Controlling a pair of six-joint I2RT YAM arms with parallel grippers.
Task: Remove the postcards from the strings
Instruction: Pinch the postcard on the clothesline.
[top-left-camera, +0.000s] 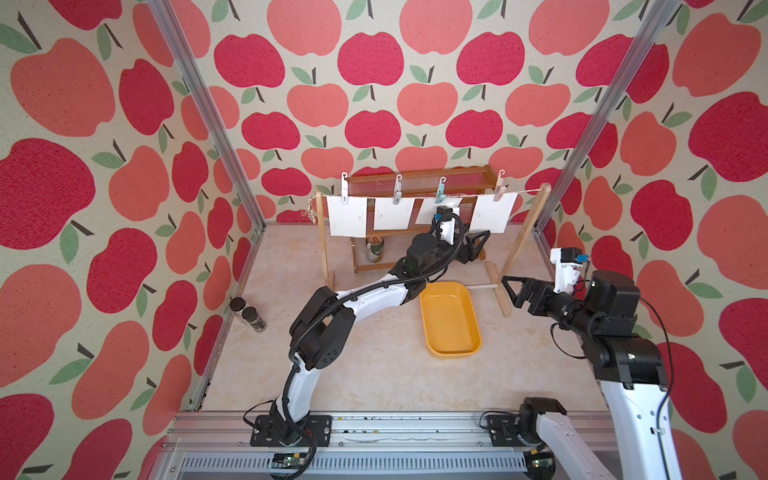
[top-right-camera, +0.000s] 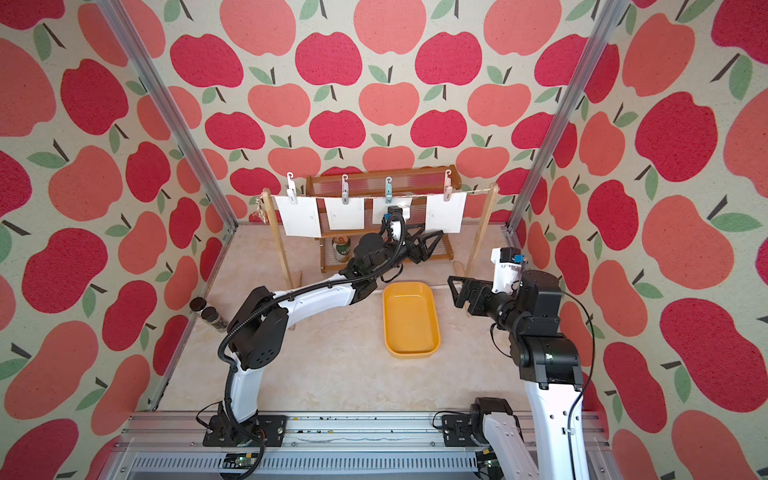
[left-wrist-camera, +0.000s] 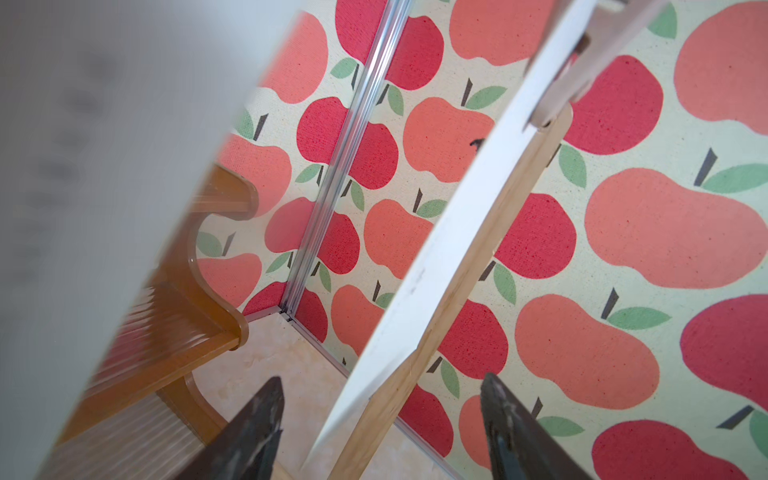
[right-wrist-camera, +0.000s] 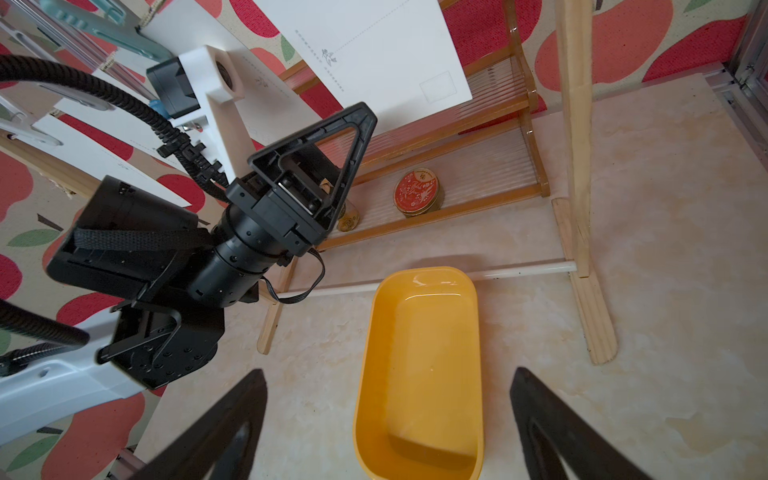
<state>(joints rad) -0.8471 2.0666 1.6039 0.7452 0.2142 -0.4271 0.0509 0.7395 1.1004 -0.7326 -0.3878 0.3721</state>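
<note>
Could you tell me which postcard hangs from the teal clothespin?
The third postcard counting from the frayed knot; its teal clothespin stands out, the other three pins being pale.

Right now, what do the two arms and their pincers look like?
The left arm and right arm have white shells between black joints. A black corrugated conduit runs along the left; a thin black cable loops by the right. The left pincer and right pincer are pairs of black, open-framed triangular fingers. Each wrist bears a white camera mount with a blue connector.
</note>
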